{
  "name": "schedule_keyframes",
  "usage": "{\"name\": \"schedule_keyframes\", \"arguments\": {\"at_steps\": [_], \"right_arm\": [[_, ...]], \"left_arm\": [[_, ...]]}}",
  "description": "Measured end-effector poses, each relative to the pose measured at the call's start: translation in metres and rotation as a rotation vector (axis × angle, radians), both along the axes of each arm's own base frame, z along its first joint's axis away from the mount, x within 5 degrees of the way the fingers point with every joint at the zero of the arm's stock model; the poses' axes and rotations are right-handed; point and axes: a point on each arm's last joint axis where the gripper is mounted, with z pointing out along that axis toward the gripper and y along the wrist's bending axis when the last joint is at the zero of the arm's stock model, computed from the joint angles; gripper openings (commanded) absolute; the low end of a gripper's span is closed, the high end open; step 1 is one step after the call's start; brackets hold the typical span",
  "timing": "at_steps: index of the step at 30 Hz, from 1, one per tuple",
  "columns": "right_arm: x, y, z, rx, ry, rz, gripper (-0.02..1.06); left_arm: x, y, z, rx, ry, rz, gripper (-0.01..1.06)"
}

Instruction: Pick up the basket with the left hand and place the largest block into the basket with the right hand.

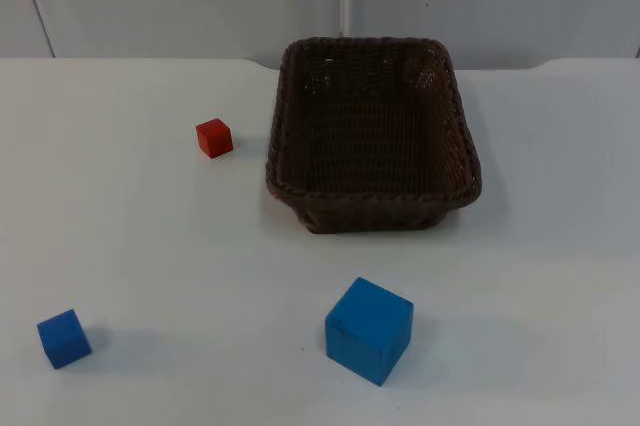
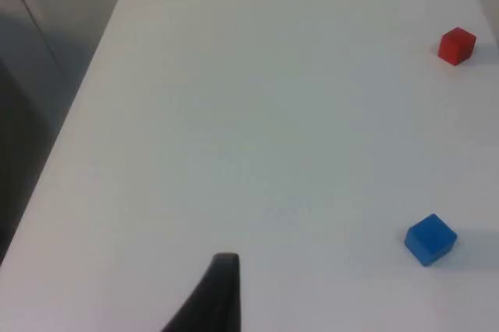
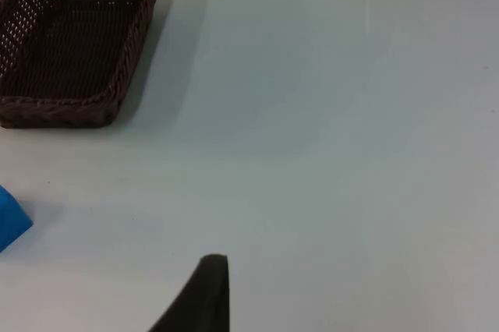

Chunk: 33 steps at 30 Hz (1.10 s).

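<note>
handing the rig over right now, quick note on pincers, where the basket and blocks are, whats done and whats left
Left pincer: over bare table at the left side, holding nothing. Right pincer: over bare table at the right side, holding nothing. Both arms wait.
Basket: on the table toward the partition wall, nothing in it.
Large blue block: on the table in front of the basket, apart from it; this is the largest.
Small blue block: near the front left. Small red block: left of the basket, not touching it.
Done: nothing yet.
Left: left pincer lifts the basket; right pincer picks the large blue block and places it inside.
</note>
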Motion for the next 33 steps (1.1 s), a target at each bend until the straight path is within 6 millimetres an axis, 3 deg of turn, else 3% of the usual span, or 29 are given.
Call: {"name": "schedule_keyframes", "arguments": {"at_steps": [10,20,33], "right_arm": [[0.0,0.0,0.0,0.0,0.0,0.0,1.05],[0.0,0.0,0.0,0.0,0.0,0.0,1.05],[0.0,0.0,0.0,0.0,0.0,0.0,1.05]], "left_arm": [[0.0,-0.004,0.016,-0.039,-0.061,-0.029,0.99],[0.026,-0.008,0.045,-0.081,-0.037,-0.055,0.99],[0.064,-0.013,0.051,-0.146,0.049,-0.085,0.99]]}}
